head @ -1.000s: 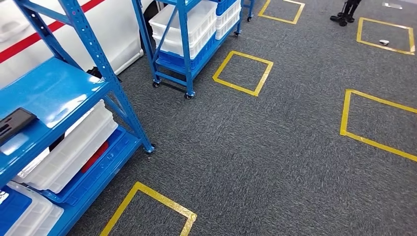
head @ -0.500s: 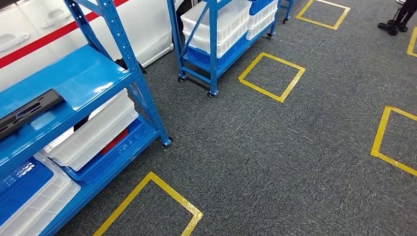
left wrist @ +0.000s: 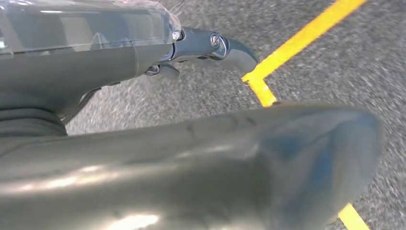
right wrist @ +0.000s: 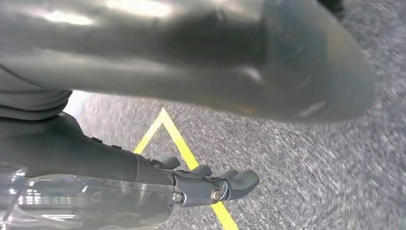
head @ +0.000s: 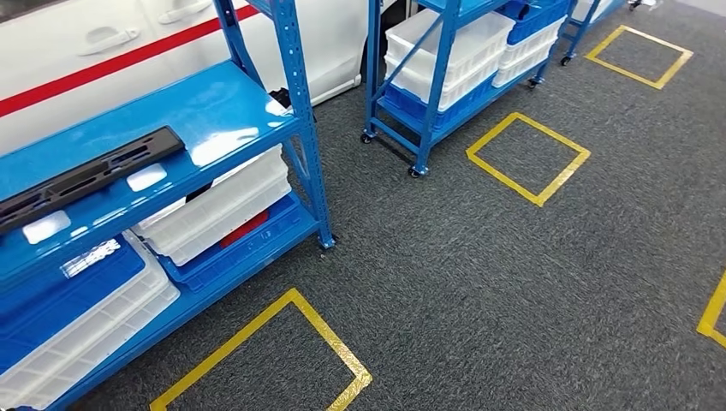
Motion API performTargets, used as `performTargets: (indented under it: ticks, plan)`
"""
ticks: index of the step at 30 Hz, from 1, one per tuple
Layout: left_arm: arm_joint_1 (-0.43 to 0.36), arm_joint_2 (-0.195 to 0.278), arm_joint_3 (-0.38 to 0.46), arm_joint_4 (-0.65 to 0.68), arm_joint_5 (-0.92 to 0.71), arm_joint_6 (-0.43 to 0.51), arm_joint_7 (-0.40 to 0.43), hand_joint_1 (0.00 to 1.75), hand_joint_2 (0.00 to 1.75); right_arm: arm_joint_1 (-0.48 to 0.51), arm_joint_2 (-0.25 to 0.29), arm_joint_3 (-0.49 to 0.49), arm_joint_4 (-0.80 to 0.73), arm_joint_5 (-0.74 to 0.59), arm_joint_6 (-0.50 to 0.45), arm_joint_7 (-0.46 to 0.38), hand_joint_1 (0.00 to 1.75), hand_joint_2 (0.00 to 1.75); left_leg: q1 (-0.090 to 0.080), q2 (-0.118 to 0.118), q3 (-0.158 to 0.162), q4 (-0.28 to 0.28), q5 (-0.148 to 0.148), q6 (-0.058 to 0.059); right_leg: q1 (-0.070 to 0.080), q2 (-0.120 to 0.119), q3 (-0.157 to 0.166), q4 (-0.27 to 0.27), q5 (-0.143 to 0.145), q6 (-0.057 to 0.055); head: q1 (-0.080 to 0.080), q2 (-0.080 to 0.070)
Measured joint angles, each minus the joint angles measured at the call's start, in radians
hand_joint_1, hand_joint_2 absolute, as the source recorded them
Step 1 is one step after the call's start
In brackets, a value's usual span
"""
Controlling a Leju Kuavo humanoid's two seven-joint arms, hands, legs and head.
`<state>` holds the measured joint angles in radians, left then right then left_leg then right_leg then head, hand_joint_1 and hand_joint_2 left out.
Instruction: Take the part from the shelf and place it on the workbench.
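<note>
Nearest to me were my own two hands, both hanging low over the grey carpet (head: 514,282); my left hand (left wrist: 206,48) showed in its wrist view with its dark fingers (left wrist: 234,50) stretched out and holding nothing, a corner of yellow floor tape (left wrist: 261,84) lying beneath them; my right hand (right wrist: 201,184) looked much the same in its own wrist view, fingers (right wrist: 239,181) extended side by side with nothing between them, over another angle of yellow tape (right wrist: 165,127); neither hand touched anything that I could see, and both wrist views were blurred.

Farther from the hands, in the head view, a yellow taped square (head: 282,355) marked the carpet at the foot of the near blue shelf (head: 304,128); the part (head: 90,175), a long flat black piece with slots, lay on that shelf's glossy blue middle level, well apart from both hands and higher than where they hung; I could not tell its finer shape; under it, on the lower levels, sat white bins (head: 223,205) and a blue bin (head: 60,287).

Beyond that stood a second blue shelf (head: 437,77) on castors, loaded with stacked white bins (head: 458,47); another taped square (head: 528,158) lay beside it; behind the shelves ran a white panel with a red stripe (head: 111,64).
</note>
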<state>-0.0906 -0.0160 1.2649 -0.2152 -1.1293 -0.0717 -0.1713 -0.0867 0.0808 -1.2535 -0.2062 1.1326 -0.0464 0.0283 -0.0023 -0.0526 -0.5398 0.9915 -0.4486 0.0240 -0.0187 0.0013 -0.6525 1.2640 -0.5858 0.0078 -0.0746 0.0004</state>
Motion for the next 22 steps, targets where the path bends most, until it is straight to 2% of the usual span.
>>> performTargets:
  ticks: [1,3,5,7,9,11,12,13,14,15,16,18,19,20,22]
  plan:
    - [0.000,-0.001,0.001,0.000,0.004,0.001,0.000,0.00,0.00,-0.001,-0.001,-0.020,0.000,-0.017,-0.002,0.001,0.00,0.00,0.003,-0.015,0.000,0.006,-0.003,-0.005,-0.004,0.010,0.026,-0.065,0.043,0.003,0.000,0.000]
    - [-0.001,-0.002,0.002,0.000,0.008,0.003,0.000,0.00,0.00,-0.003,-0.003,-0.054,0.000,-0.033,-0.004,0.001,0.00,0.00,0.004,-0.039,-0.008,0.022,-0.011,-0.017,-0.009,0.048,0.072,-0.178,0.091,0.003,0.000,0.000]
    - [-0.001,-0.002,0.003,0.000,0.010,0.004,-0.001,0.00,0.00,-0.008,-0.003,-0.074,0.000,-0.037,-0.004,0.002,0.00,0.00,0.004,-0.056,-0.019,0.030,-0.015,-0.030,-0.008,0.063,0.083,-0.209,0.093,-0.007,0.000,0.000]
    - [0.003,-0.002,0.004,0.000,0.011,0.005,-0.001,0.00,0.00,-0.015,-0.003,-0.087,0.000,-0.039,-0.004,0.002,0.00,0.00,0.007,-0.067,-0.024,0.029,-0.014,-0.041,-0.006,0.042,0.083,-0.214,0.096,-0.022,0.000,0.000]
    - [0.005,-0.003,0.004,0.000,0.011,0.005,-0.001,0.00,0.00,-0.016,-0.003,-0.097,0.000,-0.040,-0.004,0.002,0.00,0.00,0.006,-0.030,-0.040,0.066,-0.038,-0.050,-0.008,0.019,0.087,-0.221,0.098,-0.035,0.000,0.000]
    - [0.001,-0.004,0.004,0.000,0.011,0.005,-0.001,0.00,0.00,-0.013,-0.004,-0.102,-0.001,-0.038,-0.003,0.002,0.00,0.00,0.007,0.023,-0.095,0.181,-0.097,-0.058,-0.005,-0.007,0.090,-0.224,0.096,-0.043,0.000,0.000]
    - [-0.001,-0.004,0.004,0.000,0.011,0.005,-0.001,0.00,0.00,-0.012,-0.004,-0.104,-0.001,-0.037,-0.002,0.003,0.00,0.00,0.009,0.035,-0.130,0.249,-0.125,-0.062,-0.003,-0.022,0.090,-0.224,0.095,-0.044,0.000,0.000]
    - [-0.001,-0.005,0.004,0.000,0.011,0.005,-0.001,0.00,0.00,-0.011,-0.004,-0.104,-0.001,-0.036,0.001,0.003,0.00,0.00,0.011,0.041,-0.155,0.298,-0.139,-0.063,-0.001,-0.036,0.091,-0.224,0.092,-0.045,-0.001,0.000]
    - [0.000,-0.006,0.004,0.000,0.011,0.005,-0.001,0.00,0.00,-0.011,-0.005,-0.105,-0.001,-0.033,0.004,0.002,0.00,0.00,0.012,0.044,-0.163,0.311,-0.134,-0.064,0.000,-0.048,0.093,-0.224,0.090,-0.045,-0.001,0.000]
    - [0.002,-0.006,0.004,0.000,0.011,0.005,-0.001,0.00,0.00,-0.012,-0.005,-0.105,-0.001,-0.030,0.008,0.001,0.00,0.00,0.012,0.048,-0.150,0.283,-0.109,-0.062,0.001,-0.060,0.097,-0.224,0.087,-0.045,-0.001,0.000]
    - [0.003,-0.007,0.004,0.000,0.011,0.005,-0.002,0.00,0.00,-0.012,-0.005,-0.105,-0.001,-0.026,0.011,0.000,0.00,0.00,0.011,0.058,-0.119,0.221,-0.072,-0.058,0.002,-0.072,0.102,-0.224,0.084,-0.043,-0.001,0.000]
    - [0.000,-0.007,0.004,0.000,0.012,0.006,-0.003,0.00,0.00,-0.013,-0.005,-0.105,-0.001,-0.017,0.014,-0.005,0.00,0.00,0.003,0.099,-0.053,0.086,-0.018,-0.043,0.005,-0.094,0.111,-0.224,0.077,-0.037,0.000,0.000]
    - [-0.003,-0.008,0.004,0.000,0.013,0.006,-0.003,0.00,0.00,-0.013,-0.006,-0.105,-0.001,-0.013,0.016,-0.007,0.00,0.00,-0.002,0.114,-0.036,0.049,-0.009,-0.035,0.007,-0.104,0.115,-0.225,0.074,-0.033,0.000,0.000]
    - [-0.004,-0.008,0.004,0.000,0.013,0.006,-0.003,0.00,0.00,-0.014,-0.006,-0.104,-0.001,-0.009,0.018,-0.008,0.00,0.00,-0.007,0.119,-0.032,0.035,-0.011,-0.029,0.008,-0.113,0.117,-0.225,0.072,-0.027,0.000,0.000]
    - [-0.002,-0.008,0.005,0.000,0.015,0.006,-0.003,0.00,0.00,-0.019,-0.007,-0.102,-0.001,-0.005,0.021,-0.009,0.00,0.00,-0.011,0.104,-0.035,0.033,-0.010,-0.021,0.008,-0.127,0.122,-0.229,0.071,-0.019,0.000,0.000]
